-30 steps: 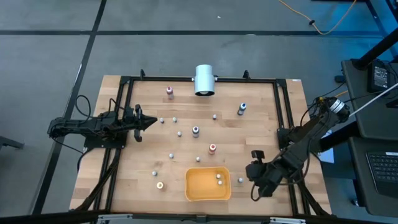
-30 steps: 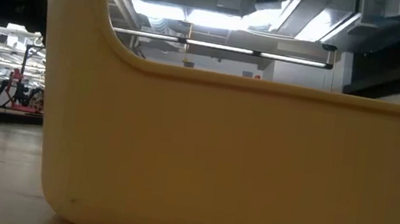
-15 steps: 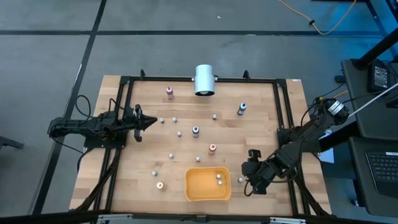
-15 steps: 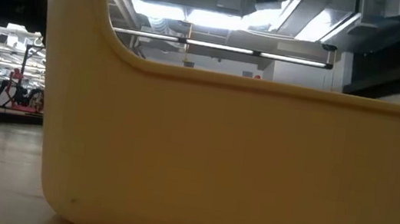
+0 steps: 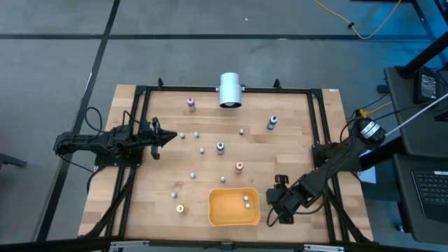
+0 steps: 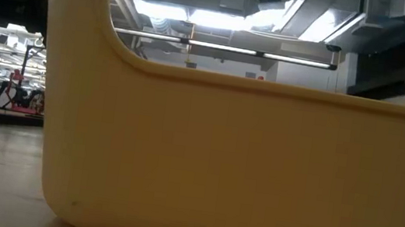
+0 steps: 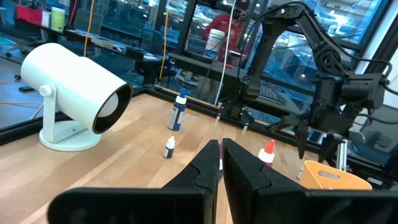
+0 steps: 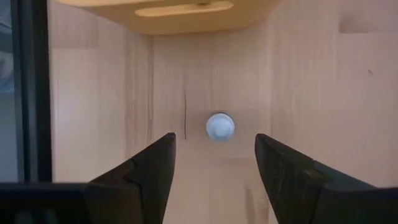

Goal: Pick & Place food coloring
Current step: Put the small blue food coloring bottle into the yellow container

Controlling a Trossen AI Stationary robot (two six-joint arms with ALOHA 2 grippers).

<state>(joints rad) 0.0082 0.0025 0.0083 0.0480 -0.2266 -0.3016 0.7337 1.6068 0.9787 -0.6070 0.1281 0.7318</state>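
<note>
- Standing upright on the wooden table (image 5: 294,147), a whitish-capped food coloring bottle (image 8: 220,126) sat just beside the orange tray (image 5: 234,208), on its right
- We saw the right gripper (image 8: 214,163) poised above that bottle, fingers spread wide and gripping nothing
- We counted two small bottles (image 5: 246,201) inside the tray
- We found the left gripper (image 7: 221,163) pinched closed and empty near the table's left edge, pointing across the table, with the white cylinder (image 7: 74,93) off to its left

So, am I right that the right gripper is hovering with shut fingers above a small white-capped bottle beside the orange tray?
Not quite: the right gripper has its fingers open, not shut, as the right wrist view shows. The rest holds: it hovers above the small white-capped bottle beside the orange plastic tray.
</note>
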